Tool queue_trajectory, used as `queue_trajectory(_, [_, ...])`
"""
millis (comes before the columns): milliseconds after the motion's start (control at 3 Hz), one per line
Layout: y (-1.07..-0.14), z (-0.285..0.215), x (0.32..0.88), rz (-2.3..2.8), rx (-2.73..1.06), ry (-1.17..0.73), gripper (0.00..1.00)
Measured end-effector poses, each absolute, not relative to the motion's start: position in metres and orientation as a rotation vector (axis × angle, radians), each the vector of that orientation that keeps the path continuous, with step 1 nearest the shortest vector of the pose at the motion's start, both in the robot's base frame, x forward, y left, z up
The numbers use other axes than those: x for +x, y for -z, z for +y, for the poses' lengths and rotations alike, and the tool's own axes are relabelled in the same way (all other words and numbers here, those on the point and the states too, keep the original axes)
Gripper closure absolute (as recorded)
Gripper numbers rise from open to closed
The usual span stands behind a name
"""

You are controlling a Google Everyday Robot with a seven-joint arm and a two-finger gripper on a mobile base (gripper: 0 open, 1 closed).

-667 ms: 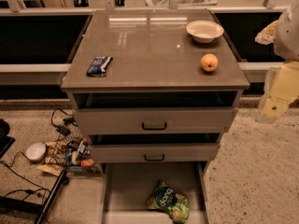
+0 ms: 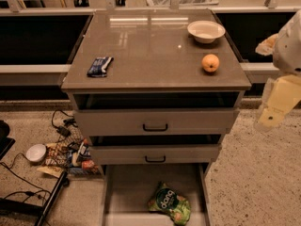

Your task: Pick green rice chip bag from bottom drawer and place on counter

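Bottom drawer (image 2: 130, 188): one bag (image 2: 170, 204); pincer (image 2: 270, 117) right.

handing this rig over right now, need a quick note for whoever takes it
Gripper: at the right edge of the view, beside the cabinet, far from the bag.
Green rice chip bag: lying in the open bottom drawer, right of centre, near the front.
Counter: holds a bowl, an orange fruit and a dark blue wrapper; no bag on it.
Done: drawer is open.
Left: reach down, grasp the bag, lift it, set it on the counter.
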State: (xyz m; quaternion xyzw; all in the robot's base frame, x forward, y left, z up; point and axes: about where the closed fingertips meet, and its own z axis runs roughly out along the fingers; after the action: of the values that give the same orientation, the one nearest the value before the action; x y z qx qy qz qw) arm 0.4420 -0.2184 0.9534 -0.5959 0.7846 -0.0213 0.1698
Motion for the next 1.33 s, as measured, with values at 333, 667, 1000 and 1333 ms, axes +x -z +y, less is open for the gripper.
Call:
queue_trajectory(333, [-0.896, -0.228, 0.44, 2.215, -1.638, -0.045, 0.0])
queue_trajectory(667, [-0.834, -0.24, 0.434, 2.175, -1.561, -0.124, 0.0])
queue_trajectory(1000, [-0.775, -0.251, 0.431, 2.078, -1.457, -0.139, 0.0])
queue_trajectory(1333, [-0.738, -0.255, 0.432, 1.994, -1.398, -0.13, 0.0])
